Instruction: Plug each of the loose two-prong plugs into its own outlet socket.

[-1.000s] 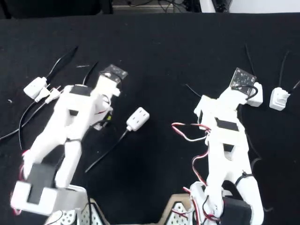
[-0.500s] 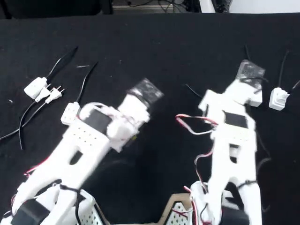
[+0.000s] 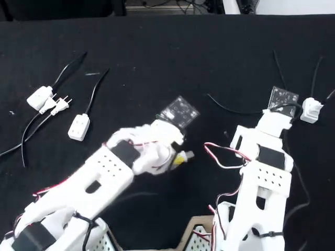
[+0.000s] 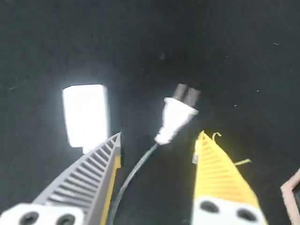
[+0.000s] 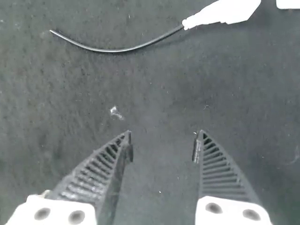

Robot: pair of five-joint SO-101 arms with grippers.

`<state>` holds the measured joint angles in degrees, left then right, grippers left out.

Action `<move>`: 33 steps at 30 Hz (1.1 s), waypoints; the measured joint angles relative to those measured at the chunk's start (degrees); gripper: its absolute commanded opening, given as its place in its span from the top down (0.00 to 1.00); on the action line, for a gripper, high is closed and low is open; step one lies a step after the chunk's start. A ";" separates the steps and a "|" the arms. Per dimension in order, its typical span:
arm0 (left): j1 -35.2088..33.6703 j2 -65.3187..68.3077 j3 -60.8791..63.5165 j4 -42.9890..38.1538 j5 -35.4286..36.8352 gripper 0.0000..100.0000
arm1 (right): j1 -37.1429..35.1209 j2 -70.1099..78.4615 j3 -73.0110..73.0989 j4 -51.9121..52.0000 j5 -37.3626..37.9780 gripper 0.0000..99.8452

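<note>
The left end effector, open, hangs mid-frame in the high view; a plug lies on the bench just ahead of its gap, a socket beside the grey finger. Closing now could pinch only the cord or nudge the socket, leaving the plug askew. The right end effector, open too, hangs near another plug.
</note>
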<state>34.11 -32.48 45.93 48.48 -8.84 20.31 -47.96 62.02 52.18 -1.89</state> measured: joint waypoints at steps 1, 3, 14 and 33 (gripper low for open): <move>-1.67 -0.79 -1.76 3.08 -0.44 0.77 | -0.35 0.00 0.00 0.00 0.88 0.80; -5.71 -2.81 -4.31 9.05 -2.55 0.77 | -3.69 0.00 0.00 0.79 4.04 0.80; -36.13 -4.75 10.02 7.38 -6.07 0.77 | -32.62 9.93 -0.09 7.12 35.16 0.80; -45.01 -4.75 19.43 -3.87 5.80 0.77 | -45.54 31.38 -8.44 8.88 62.68 0.81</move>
<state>-10.90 -37.23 65.36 44.62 -3.03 -25.23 -16.57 53.58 61.05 60.79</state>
